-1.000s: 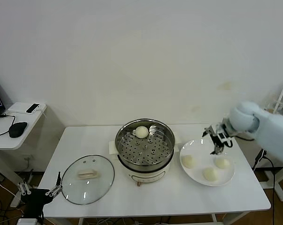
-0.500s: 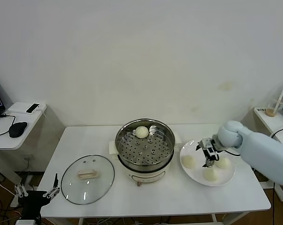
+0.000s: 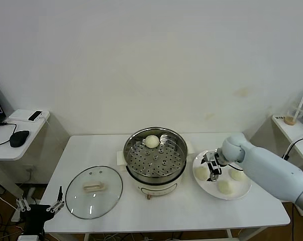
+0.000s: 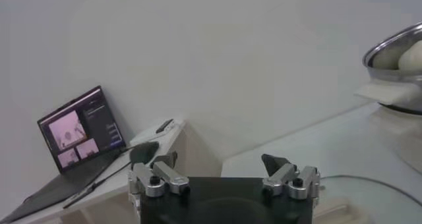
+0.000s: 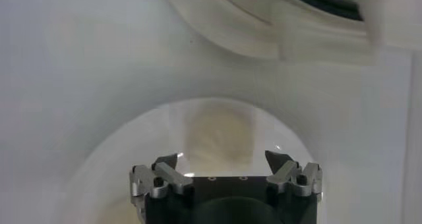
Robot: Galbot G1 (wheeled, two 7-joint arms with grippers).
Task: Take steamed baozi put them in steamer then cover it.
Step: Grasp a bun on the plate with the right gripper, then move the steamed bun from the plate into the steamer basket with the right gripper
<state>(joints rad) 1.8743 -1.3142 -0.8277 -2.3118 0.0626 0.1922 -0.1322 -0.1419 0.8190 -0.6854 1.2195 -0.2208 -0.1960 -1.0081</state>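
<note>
Right, I have the right gripper (image 3: 212,167) spread wide and holding nothing, poised over the white round plate (image 3: 244,191) just above the cream-white bun nearest the pot (image 3: 201,172); in the right wrist view that bun (image 5: 219,132) sits squarely between the 2 open fingertips (image 5: 167,161). To do this pick well, I judge I should come straight down so the fingers straddle the bun's widest part, stop just short of the plate, and close softly, since the dough looks likely to dent or slip. I count 4 buns: 3 on the plate and 1 already in the shiny round stainless-steel steamer (image 3: 155,154), resting on the far side of its perforated tray (image 3: 152,141). There is 1 clear glass lid with a cream handle (image 3: 94,188), lying flat on the white table (image 3: 191,211) on the steamer's left side. The left gripper (image 4: 224,176) hangs open and idle above table height at the table's front-left corner.
</note>
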